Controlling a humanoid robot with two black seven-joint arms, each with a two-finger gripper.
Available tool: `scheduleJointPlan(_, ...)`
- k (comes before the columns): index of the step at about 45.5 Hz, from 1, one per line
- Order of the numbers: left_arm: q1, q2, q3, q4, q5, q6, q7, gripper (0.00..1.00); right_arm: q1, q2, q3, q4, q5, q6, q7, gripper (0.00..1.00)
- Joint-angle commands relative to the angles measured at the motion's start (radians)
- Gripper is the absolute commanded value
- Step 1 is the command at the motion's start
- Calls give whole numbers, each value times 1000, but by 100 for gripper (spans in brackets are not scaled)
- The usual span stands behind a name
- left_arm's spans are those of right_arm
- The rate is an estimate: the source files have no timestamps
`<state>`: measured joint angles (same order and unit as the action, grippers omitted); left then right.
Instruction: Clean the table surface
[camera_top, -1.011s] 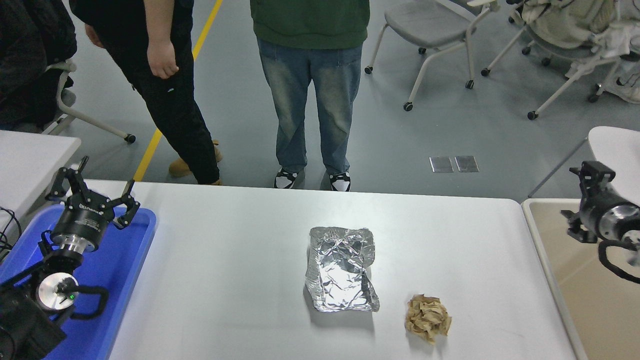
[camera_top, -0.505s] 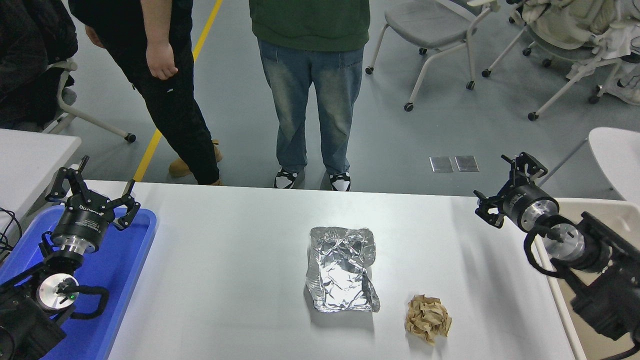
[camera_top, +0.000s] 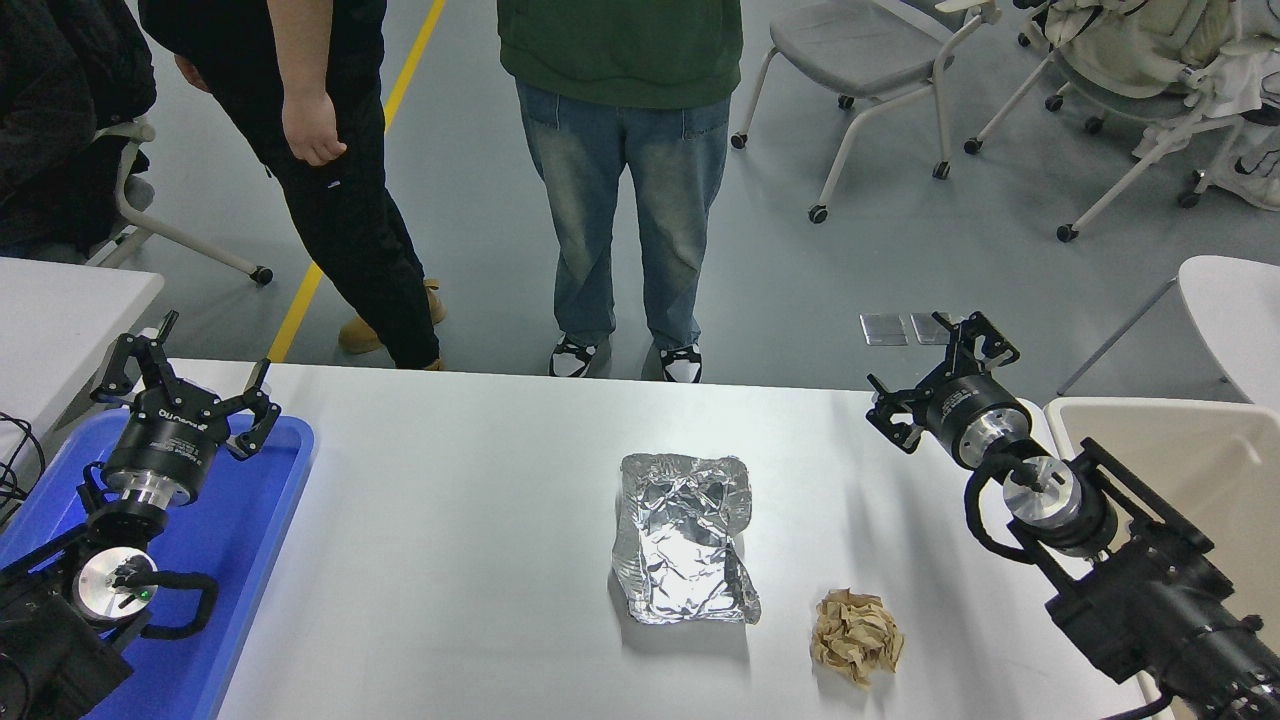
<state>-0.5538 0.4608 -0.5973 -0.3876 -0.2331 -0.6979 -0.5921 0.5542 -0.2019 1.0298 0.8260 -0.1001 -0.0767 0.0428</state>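
The large white table surface (camera_top: 460, 540) fills the lower picture. A crumpled sheet of silver foil (camera_top: 682, 538) lies near its middle. A crumpled brown paper ball (camera_top: 855, 637) lies to the foil's lower right. My right gripper (camera_top: 938, 376) is open and empty, above the table's far right corner, well behind and to the right of both pieces. My left gripper (camera_top: 190, 377) is open and empty, parked over the blue tray (camera_top: 250, 540) at the lower left.
A beige bin (camera_top: 1190, 470) stands beside the table's right edge. Two people stand at the far side, legs (camera_top: 625, 220) close to the table edge. A smaller white tabletop (camera_top: 60, 320) is at the left. Wheeled chairs stand on the grey floor behind.
My right arm has swung in from the right edge, from over the bin to above the table's far right corner. The left arm, foil and paper ball have not moved.
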Motion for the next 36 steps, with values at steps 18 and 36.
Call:
scheduleJointPlan(18,0,1,-1,0,0,0,0,100,-28,-201,-164,50,-137,112,41,100)
scheduleJointPlan(36,0,1,-1,0,0,0,0,100,-40,-482,-448,462,-588,97,108,100)
